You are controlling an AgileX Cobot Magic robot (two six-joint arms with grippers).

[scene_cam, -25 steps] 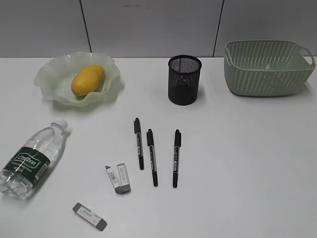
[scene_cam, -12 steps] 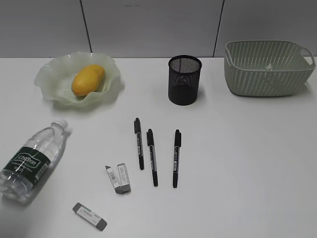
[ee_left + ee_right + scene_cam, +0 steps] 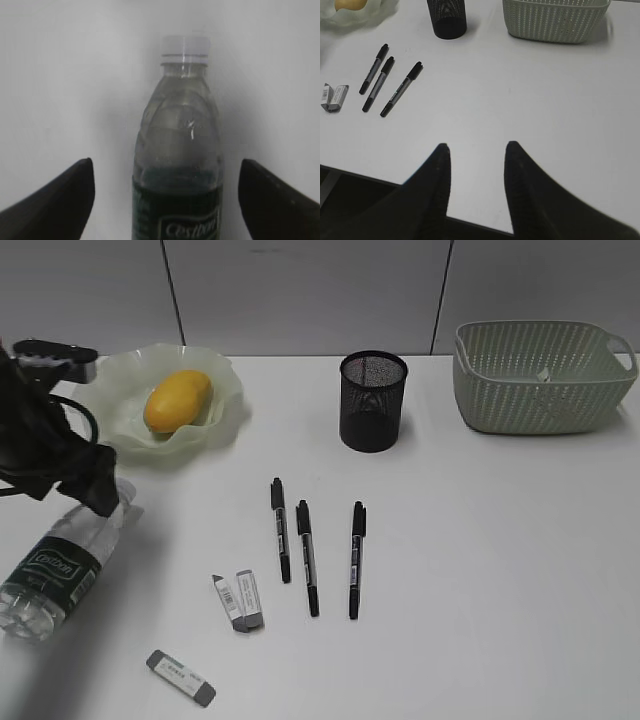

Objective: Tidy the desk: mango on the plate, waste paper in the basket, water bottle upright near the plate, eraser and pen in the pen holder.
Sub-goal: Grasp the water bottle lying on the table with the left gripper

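The water bottle [image 3: 52, 567] lies on its side on the desk [image 3: 480, 540] at the left, cap toward the plate. My left gripper [image 3: 98, 498] hovers over its neck; in the left wrist view it [image 3: 166, 162] is open, with a finger on each side of the bottle [image 3: 177, 150] and not touching it. The mango [image 3: 177, 400] lies on the plate [image 3: 110, 390]. Three pens [image 3: 307, 558] and three erasers [image 3: 240, 600] lie on the desk. The pen holder [image 3: 372, 400] stands upright. My right gripper [image 3: 477, 145] is open and empty. The waste paper is not clearly visible.
The basket [image 3: 540, 375] stands at the back right, with a small pale bit showing through its wall. One eraser [image 3: 181, 677] lies apart near the front edge. The right wrist view shows the pens [image 3: 378, 83], the pen holder [image 3: 446, 20] and the basket [image 3: 555, 17].
My left arm has come into the exterior view from the left and now hangs over the bottle's neck. The bottle and everything else stayed in place.
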